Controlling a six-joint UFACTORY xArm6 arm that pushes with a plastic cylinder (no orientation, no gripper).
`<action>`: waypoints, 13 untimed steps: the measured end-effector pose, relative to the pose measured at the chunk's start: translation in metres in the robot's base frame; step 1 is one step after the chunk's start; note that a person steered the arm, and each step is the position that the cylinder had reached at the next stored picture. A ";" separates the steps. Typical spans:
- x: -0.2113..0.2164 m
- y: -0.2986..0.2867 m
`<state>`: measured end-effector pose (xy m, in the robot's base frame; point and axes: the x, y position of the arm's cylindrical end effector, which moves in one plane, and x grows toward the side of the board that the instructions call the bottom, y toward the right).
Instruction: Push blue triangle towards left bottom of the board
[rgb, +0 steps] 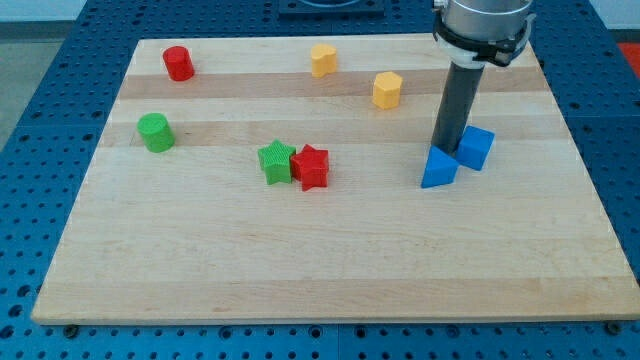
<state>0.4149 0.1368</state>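
Observation:
The blue triangle (438, 168) lies on the wooden board (330, 270) at the view's right, about mid-height. A blue cube (476, 147) sits just to its upper right. My tip (447, 149) stands between them, touching the triangle's upper edge and right beside the cube's left face. The rod rises straight up from there to the arm at the view's top.
A green star (276, 161) and a red star (311, 166) touch each other near the middle. A green cylinder (155, 132) is at the left, a red cylinder (179, 63) at the top left. Two yellow blocks (323, 59) (387, 89) are near the top.

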 end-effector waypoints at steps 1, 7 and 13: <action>0.003 0.000; -0.008 0.030; 0.008 0.065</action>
<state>0.4225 0.2020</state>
